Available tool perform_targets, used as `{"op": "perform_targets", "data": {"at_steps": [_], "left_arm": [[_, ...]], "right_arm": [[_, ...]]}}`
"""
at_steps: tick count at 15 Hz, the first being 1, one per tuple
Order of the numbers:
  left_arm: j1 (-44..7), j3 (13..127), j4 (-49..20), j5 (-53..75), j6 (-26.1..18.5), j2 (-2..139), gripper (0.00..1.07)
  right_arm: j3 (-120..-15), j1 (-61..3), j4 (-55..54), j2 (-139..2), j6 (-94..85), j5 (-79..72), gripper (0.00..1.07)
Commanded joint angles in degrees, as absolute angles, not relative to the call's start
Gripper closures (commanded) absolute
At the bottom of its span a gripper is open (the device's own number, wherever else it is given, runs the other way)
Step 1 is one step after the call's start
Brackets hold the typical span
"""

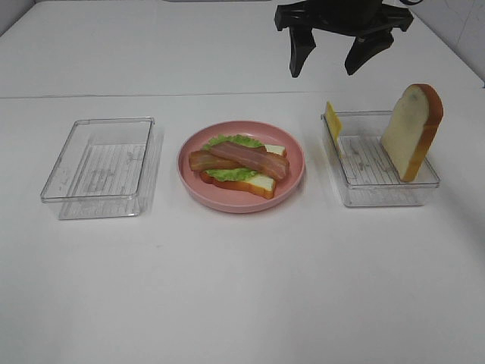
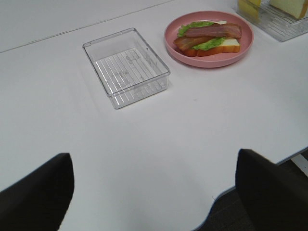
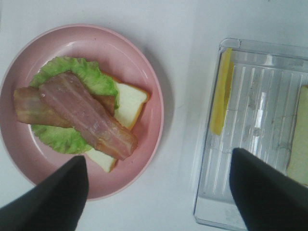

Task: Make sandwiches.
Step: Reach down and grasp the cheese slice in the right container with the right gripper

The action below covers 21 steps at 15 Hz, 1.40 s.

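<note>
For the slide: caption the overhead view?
Bread, lettuce and bacon stacked on a pink plate between two clear trays; cheese and bread slice in the right tray.

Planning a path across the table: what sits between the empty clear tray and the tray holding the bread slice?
The pink plate with the half-built sandwich on it; the exterior high view shows this best.

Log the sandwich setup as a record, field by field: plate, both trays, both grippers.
plate: pink plate holds bread slice, then lettuce, two bacon strips on top
right tray: cheese slice leaning on one wall; second bread slice standing on edge
left tray: nothing in it
left gripper: open, empty
right gripper: open, empty, raised above the table
</note>
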State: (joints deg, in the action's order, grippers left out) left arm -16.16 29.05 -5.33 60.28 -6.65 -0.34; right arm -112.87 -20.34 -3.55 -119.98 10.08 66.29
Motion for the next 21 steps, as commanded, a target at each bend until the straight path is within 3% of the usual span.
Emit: {"op": "perform_targets", "data": {"at_steps": [1, 2, 17, 21], "left_arm": [[-15.99, 28.76, -5.84, 59.70, -6.25, -1.49, 0.21], [-15.99, 28.76, -5.84, 59.70, -6.25, -1.49, 0.21], [-15.99, 28.76, -5.84, 59.70, -6.25, -1.49, 0.21], [-15.99, 28.76, -5.84, 59.70, -6.25, -1.49, 0.21]], "right_arm": [[-115.74, -18.22, -2.46, -122.67, 10.14, 67.55, 0.38], [-115.74, -17.76, -3.09, -123.53, 9.74, 66.98, 0.44], [-115.74, -16.33, 0.52, -132.93, 7.16, 60.22, 0.50], [-115.74, -15.81, -1.09, -132.93, 6.65, 59.93, 0.56]]}}
